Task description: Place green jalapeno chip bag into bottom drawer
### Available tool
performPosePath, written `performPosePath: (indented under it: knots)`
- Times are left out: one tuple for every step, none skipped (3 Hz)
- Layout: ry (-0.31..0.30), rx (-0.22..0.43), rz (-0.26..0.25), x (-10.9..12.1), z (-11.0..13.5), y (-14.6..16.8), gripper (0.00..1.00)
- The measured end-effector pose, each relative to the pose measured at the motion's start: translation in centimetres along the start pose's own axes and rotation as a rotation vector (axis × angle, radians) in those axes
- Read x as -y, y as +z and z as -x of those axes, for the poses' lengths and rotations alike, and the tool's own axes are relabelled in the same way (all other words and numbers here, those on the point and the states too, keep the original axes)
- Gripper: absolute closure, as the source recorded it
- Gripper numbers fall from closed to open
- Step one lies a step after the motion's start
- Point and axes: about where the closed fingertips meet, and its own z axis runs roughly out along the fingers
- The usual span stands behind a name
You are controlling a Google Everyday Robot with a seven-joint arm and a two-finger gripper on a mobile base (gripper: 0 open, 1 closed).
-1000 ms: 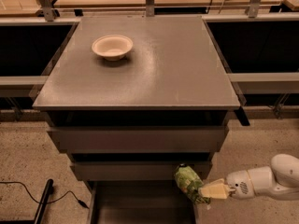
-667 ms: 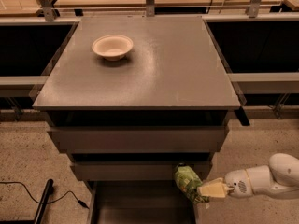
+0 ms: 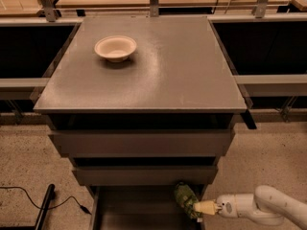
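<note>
The green jalapeno chip bag [image 3: 185, 199] is crumpled and hangs in my gripper at the right wall of the open bottom drawer [image 3: 134, 210], under the front of the middle drawer. My gripper [image 3: 201, 208] reaches in from the lower right on a white arm, its cream fingertips holding the bag's right lower end. The drawer's flat grey floor shows to the left of the bag.
A cream round bowl [image 3: 115, 48] stands on the grey cabinet top [image 3: 158, 71] at the back left. Two wider grey drawers [image 3: 144, 143] sit above the bottom one. A black cable [image 3: 29, 195] and a black bar lie on the floor at lower left.
</note>
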Motion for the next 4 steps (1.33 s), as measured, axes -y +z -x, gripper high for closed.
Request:
performPosePath:
  knots:
    - [0.065, 0.012, 0.014, 4.8, -2.4, 3.2, 1.00]
    - [0.127, 0.055, 0.048, 7.8, -3.4, 5.8, 0.82]
    - [0.132, 0.056, 0.051, 8.0, -3.8, 6.2, 0.59]
    - [0.132, 0.053, 0.055, 7.9, -3.8, 6.4, 0.36]
